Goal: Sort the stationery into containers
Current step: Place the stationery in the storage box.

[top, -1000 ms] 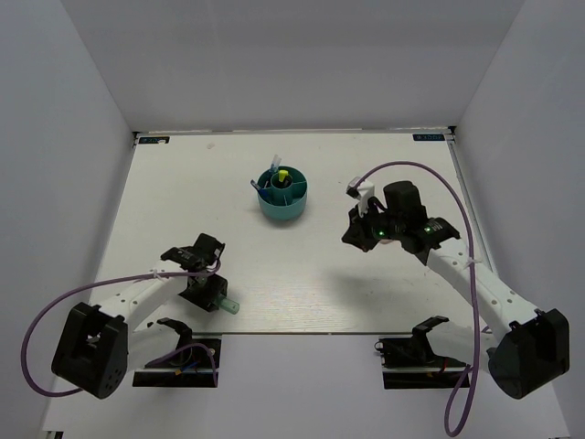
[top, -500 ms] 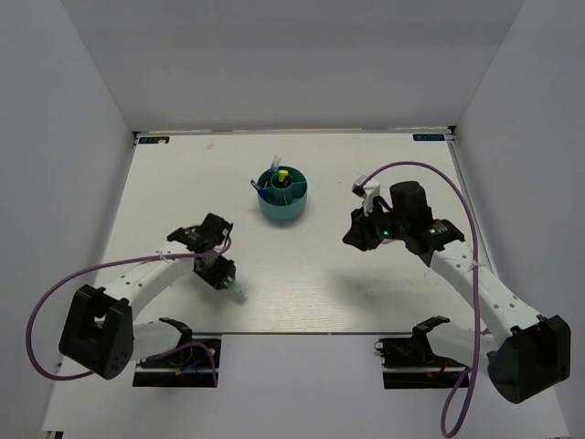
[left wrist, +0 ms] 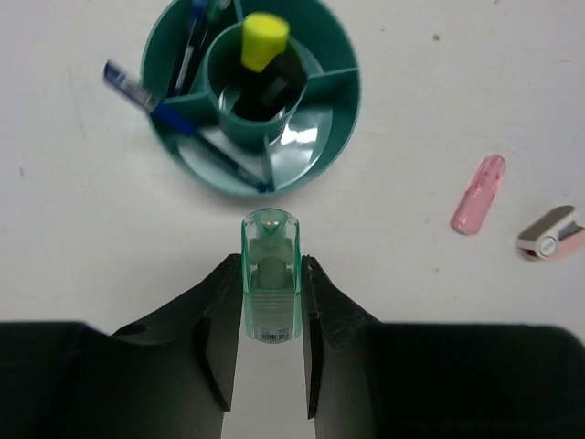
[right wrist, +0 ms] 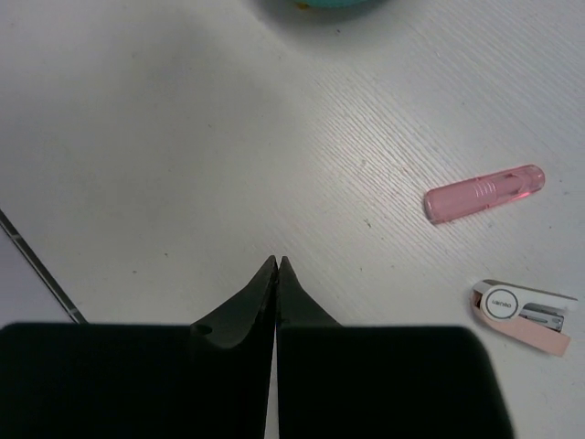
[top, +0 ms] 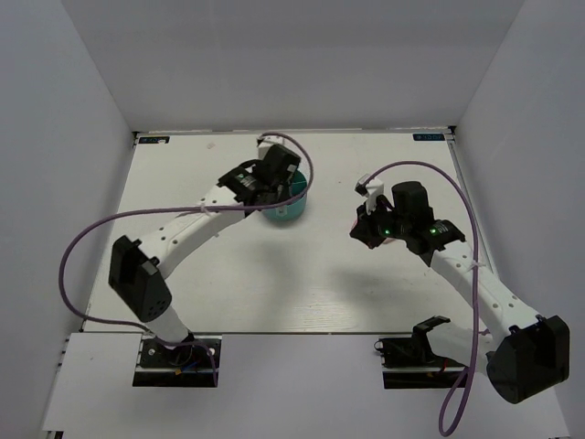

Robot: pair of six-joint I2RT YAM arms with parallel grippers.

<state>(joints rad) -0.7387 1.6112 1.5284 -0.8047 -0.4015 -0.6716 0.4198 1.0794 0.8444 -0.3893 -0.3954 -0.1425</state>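
The left arm [top: 196, 224] reaches across the bench [left wrist: 457, 73] to the teal organizer [left wrist: 251, 91], and the left jaws are clamped on the mint-green marker [left wrist: 271, 297], one on each flank of its barrel. The marker's long axis runs straight out along the jaws, its clear cap end leading. In the left wrist view the organizer lies directly beyond that cap, close but apart from it, so the drop probably turns on carrying the marker a little further forward until it is over a compartment. The centre cup already holds the black marker with yellow cap [left wrist: 265, 41], and the thin blue pens [left wrist: 196, 137] lean in the left section. The section nearest the marker looks free. Further right a pink highlighter [right wrist: 484, 194] lies flat on the bench, and near it a small pink-and-white item [right wrist: 526, 315], possibly a stapler, though the view is too small to be sure. The right jaws are pressed together on nothing above bare bench. The highlighter lies ahead of them and to their right, its long axis slanted, and the right arm [top: 457, 261] is the nearer one.
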